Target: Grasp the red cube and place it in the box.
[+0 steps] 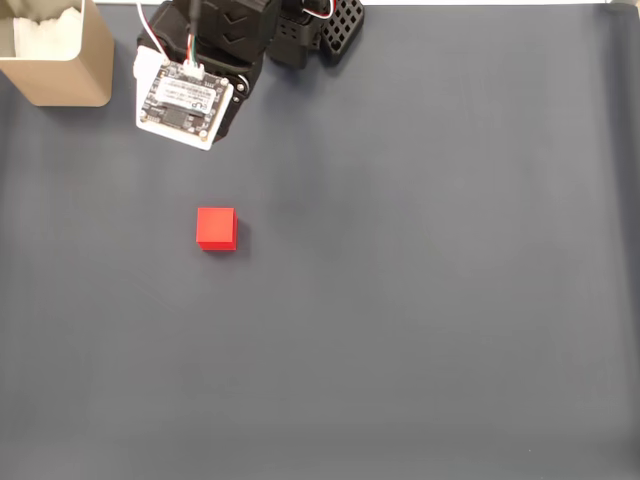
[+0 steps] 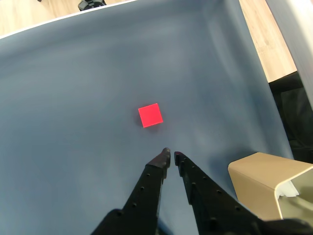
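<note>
Red cube (image 2: 150, 115) sits well apart from the box (image 2: 264, 183); I see my gripper (image 2: 171, 157) short of the cube, fingers nearly together.

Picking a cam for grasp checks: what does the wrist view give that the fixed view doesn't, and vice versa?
Wrist view alone: the gripper fingertips, nearly together with a thin gap, pointing at the cube from short of it, plus wooden floor past the mat's edge.

Fixed view alone: the arm's circuit board from above and the black arm base at the top edge.

Both: the red cube lying free on the dark mat, and the box apart from it, cut off by the frame.
</note>
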Available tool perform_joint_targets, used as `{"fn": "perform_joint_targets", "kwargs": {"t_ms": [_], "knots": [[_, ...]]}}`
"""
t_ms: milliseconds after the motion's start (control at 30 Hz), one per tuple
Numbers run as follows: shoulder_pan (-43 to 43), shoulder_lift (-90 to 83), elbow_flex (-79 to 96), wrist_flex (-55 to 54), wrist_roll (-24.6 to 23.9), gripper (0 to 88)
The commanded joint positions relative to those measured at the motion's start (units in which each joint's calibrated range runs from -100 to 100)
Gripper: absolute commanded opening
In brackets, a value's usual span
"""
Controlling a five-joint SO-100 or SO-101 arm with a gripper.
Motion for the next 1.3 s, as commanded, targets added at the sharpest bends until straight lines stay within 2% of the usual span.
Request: {"fn": "perform_joint_targets", "kwargs": {"t_ms": [0, 400, 867, 1267], "knots": [[1.0, 0.6, -3.1, -1.5, 1.2, 1.4], [1.1, 3.3, -3.8, -6.7, 4.0, 5.9], [0.7, 6.0, -3.4, -13.5, 6.7, 15.3], [0.4, 7.3, -1.8, -13.5, 7.7, 16.2]]}}
